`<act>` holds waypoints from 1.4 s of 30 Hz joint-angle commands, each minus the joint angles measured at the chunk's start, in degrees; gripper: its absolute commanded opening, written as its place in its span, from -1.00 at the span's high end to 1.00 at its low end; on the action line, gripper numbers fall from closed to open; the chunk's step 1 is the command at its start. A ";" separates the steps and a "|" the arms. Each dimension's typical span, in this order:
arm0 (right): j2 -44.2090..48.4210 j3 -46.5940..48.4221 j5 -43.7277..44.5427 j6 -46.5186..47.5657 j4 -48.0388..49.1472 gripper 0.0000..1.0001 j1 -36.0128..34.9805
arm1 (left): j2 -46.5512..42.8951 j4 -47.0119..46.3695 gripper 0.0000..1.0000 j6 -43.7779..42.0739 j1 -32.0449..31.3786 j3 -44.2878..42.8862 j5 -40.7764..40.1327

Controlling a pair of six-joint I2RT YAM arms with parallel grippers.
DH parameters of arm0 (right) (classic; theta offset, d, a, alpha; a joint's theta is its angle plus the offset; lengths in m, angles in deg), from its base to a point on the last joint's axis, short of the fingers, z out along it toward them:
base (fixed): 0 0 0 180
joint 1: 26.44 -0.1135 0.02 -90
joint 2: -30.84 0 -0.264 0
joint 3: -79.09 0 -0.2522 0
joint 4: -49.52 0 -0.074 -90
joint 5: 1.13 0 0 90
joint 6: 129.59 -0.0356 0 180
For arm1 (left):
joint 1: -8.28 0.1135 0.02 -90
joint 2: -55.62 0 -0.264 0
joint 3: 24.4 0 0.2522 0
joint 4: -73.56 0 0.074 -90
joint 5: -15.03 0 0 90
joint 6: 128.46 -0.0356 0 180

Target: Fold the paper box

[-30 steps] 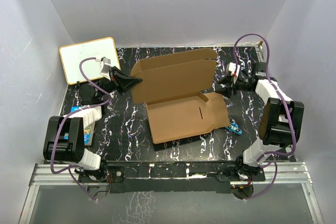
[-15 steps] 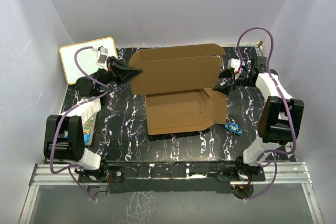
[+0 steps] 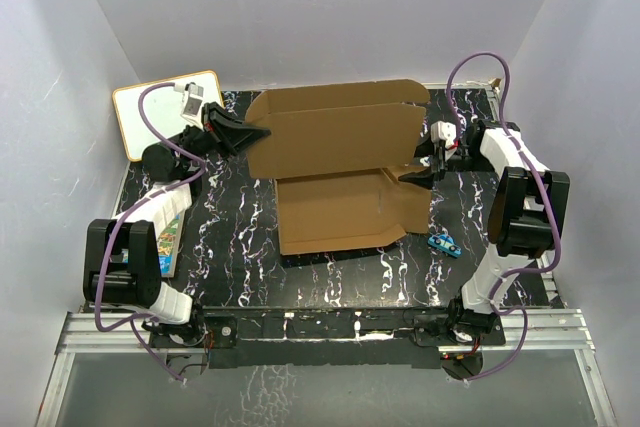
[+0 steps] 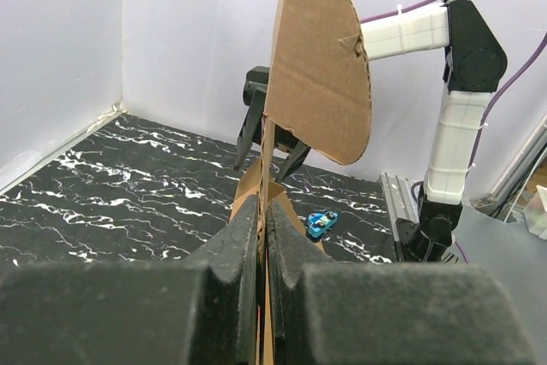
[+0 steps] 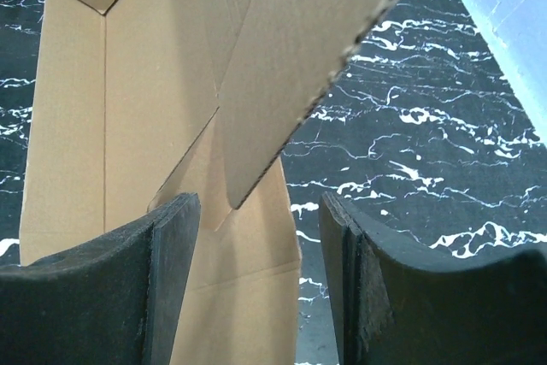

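Paper box (image 3: pixel 340 209) sits mid-table, toward the far side, on the black marbled table (image 3: pixel 240 247); brown corrugated sheet, partly folded; one large panel lies flat on the surface, a second large panel behind it stands raised along the far edge, with a rounded flap at its right end; left gripper (image 3: pixel 262 133) meets the raised panel at its left edge; in the left wrist view the fingers (image 4: pixel 235 250) are pressed together with the thin cardboard edge pinched between them, so clamped on the box; the cardboard rises straight up from that pinch, seen edge-on, with the rounded flap above; right gripper (image 3: pixel 418 175) sits at the box's right side, close to where the flat and raised panels meet; in the right wrist view its fingers (image 5: pixel 175 271) stand well apart, a hanging flap in the gap between them, contact with either pad not clear; small blue object (image 3: pixel 444 243) on the table just off the box's near-right corner, apart from it; white board (image 3: pixel 165 112) with tan frame at the far left corner; colourful book (image 3: pixel 170 237) by the left arm, partly hidden.
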 commanded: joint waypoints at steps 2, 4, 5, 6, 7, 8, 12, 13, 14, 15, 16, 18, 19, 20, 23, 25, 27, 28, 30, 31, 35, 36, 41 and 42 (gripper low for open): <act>0.53 2.69 -5.99 8.89 -1.51 -0.23 -0.81 | -1.19 -12.01 1.00 1.67 0.34 -3.24 -0.65; 0.24 2.68 -6.74 9.78 -1.51 -0.24 -1.31 | -1.15 -12.01 1.00 1.95 0.27 -3.41 -0.60; 0.18 2.75 -6.85 10.39 -1.51 -0.24 -1.59 | -1.27 -12.01 1.00 2.03 0.25 -3.42 -0.64; 0.06 2.86 -7.13 10.80 -1.55 -0.24 -1.88 | -1.29 -12.01 1.00 2.15 0.25 -3.50 -0.68; 0.04 2.86 -7.61 11.33 -1.63 -0.24 -2.14 | -1.33 -12.01 1.00 2.24 0.21 -3.53 -0.79; 0.11 2.73 -8.20 12.10 -1.79 -0.25 -2.39 | -1.44 -12.01 1.00 2.41 0.17 -3.62 -0.90; 1.51 1.03 -9.61 16.29 -2.30 -0.31 -3.38 | -1.69 -12.01 1.00 2.98 -0.01 -3.94 -1.44; 1.94 0.48 -9.71 17.22 -2.30 -0.32 -3.75 | -1.76 -12.01 1.00 3.05 -0.03 -3.99 -1.70; 2.44 -0.04 -9.89 18.06 -2.30 -0.33 -4.03 | -1.77 -12.03 1.00 3.10 -0.04 -4.09 -1.98; 2.75 -0.31 -10.19 18.67 -2.30 -0.34 -4.42 | -1.75 -12.01 1.00 3.14 -0.01 -4.05 -2.30; 3.02 -0.70 -10.55 19.33 -2.30 -0.33 -4.72 | -1.69 -12.01 1.00 3.21 -0.06 -4.10 -2.61; 3.28 -1.42 -11.16 20.70 -2.30 -0.33 -5.37 | -1.41 -12.01 1.00 3.38 -0.14 -4.29 -3.04; 3.27 -1.69 -11.38 21.19 -2.30 -0.31 -5.70 | -1.27 -12.01 1.00 3.45 -0.18 -4.43 -3.21; 3.26 -1.95 -11.60 21.49 -2.30 -0.29 -5.90 | -1.15 -12.01 1.00 3.53 -0.26 -4.45 -3.39; 3.29 -2.40 -12.83 22.39 -2.67 -0.20 -6.34 | -0.74 -12.01 1.00 3.66 -0.66 -4.52 -3.91; 3.28 -2.65 -13.44 23.58 -3.22 -0.14 -6.58 | -0.42 -12.01 1.00 3.67 -0.92 -4.34 -4.15; 3.28 -2.88 -14.38 23.79 -3.33 -0.09 -6.82 | -0.06 -12.01 1.00 3.63 -1.21 -4.17 -4.45; 3.27 -3.05 -14.68 23.94 -3.33 -0.08 -6.97 | 0.13 -12.03 1.00 3.67 -1.36 -4.01 -4.56; 4.81 -3.29 -15.14 24.23 -3.35 -0.07 -7.28 | 0.55 -12.02 1.00 3.38 -1.57 -3.66 -4.82; 5.16 -3.43 -15.16 24.31 -3.35 -0.07 -7.48 | 0.82 -12.01 1.00 3.16 -1.59 -3.41 -5.04; 5.39 -3.90 -15.18 25.32 -3.39 -0.09 -7.87 | 2.05 -12.01 1.00 2.75 -1.68 -2.69 -5.21; 5.37 -3.98 -15.18 25.46 -3.38 -0.10 -7.87 | 2.32 -12.01 1.00 2.57 -1.68 -2.54 -5.21; 5.39 -4.09 -15.17 25.74 -3.53 0.10 -7.96 | 3.80 -12.03 1.00 1.73 -1.68 -2.05 -5.12; 5.35 -4.09 -15.10 25.81 -3.65 0.15 -7.96 | 4.02 -12.01 1.00 1.64 -1.68 -2.00 -5.13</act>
